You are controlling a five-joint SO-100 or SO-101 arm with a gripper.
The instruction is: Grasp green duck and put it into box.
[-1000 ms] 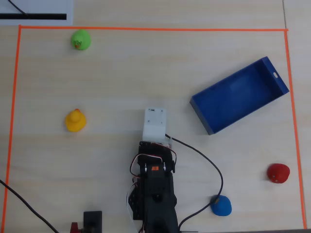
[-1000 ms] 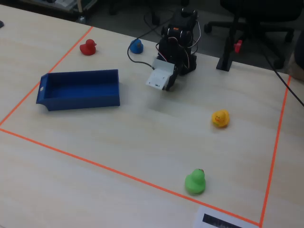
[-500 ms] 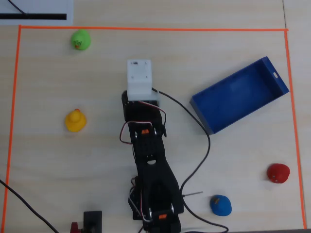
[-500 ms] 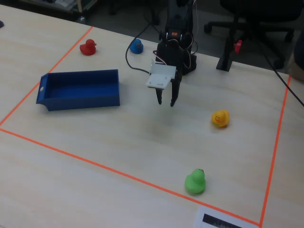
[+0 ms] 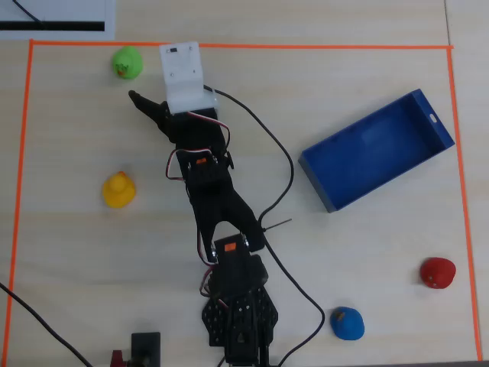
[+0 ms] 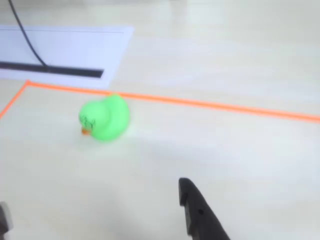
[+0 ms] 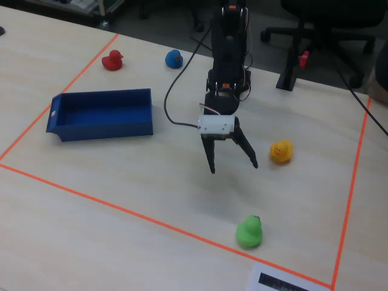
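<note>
A: Overhead: green duck [image 5: 127, 63] sits far-left on the worktop [image 5: 321, 84], just beside the hand [image 5: 150, 93]; box [image 5: 377, 150] well right.

B: Wrist: duck [image 6: 104, 118] left of centre, untouched. Steer left.

A: Fixed: hand [image 7: 232, 163] spread, empty, just short of the duck [image 7: 249, 232]. Straddle, then lower.

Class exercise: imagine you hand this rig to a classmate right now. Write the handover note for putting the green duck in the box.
End effector: open, empty, raised above the table, short of the green duck.
Green duck: on the table just inside the orange tape, near a corner.
Box: empty, far across the table.
Done: nothing grasped yet.
Left: lower over the duck, close, carry it to the box, release.
</note>
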